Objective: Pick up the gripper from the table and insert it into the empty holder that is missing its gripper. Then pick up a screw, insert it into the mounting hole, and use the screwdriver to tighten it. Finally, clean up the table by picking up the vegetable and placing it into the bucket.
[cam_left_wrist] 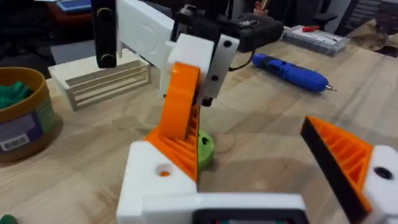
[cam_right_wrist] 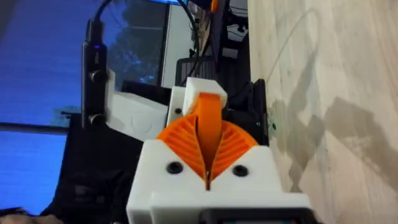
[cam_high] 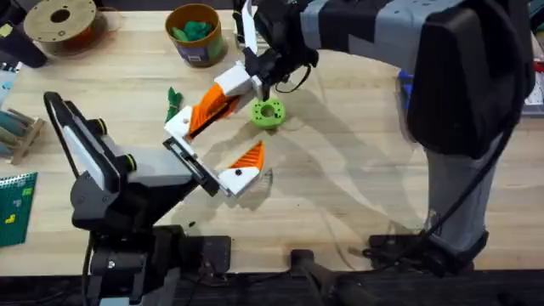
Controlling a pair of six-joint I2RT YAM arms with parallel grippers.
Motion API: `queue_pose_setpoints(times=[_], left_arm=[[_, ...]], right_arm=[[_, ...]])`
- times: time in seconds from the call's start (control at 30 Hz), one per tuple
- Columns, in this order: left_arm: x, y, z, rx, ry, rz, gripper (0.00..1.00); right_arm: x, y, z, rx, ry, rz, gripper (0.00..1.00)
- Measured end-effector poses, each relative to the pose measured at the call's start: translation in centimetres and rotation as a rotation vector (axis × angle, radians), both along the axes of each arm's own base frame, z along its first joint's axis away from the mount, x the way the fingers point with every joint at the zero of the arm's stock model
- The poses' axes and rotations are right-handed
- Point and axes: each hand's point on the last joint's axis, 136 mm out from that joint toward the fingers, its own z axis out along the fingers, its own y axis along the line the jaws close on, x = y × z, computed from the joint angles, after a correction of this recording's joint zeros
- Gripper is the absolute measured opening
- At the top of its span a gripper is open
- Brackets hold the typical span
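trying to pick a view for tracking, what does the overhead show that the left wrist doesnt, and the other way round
Overhead alone: the brown spool at the far left corner, and both arms' bases.

Left wrist alone: the blue screwdriver lying on the table, and a slatted wooden rack behind the bucket.

Both: the vegetable lying on the table near the left arm's gripper, the bucket with green inside, the lime-green ring, and the right gripper shut on an orange wedge piece.
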Motion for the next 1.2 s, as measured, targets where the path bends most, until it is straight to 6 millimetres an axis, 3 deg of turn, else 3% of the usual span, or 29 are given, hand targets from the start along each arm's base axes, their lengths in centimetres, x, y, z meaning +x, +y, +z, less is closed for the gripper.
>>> queue_pose_setpoints(times=[0.6, 1.2], left_arm=[[0.2, 0.2, 0.0, 0.001, -0.001, 0.016, 0.985], [0.4, 0.5, 0.0, -0.006, 0.007, 0.037, 0.985]], right_arm=[[-0.1, 0.4, 0.2, -0.023, 0.045, 0.001, 0.006], [0.0, 1.5, -0.1, -0.014, -0.017, 0.007, 0.006]])
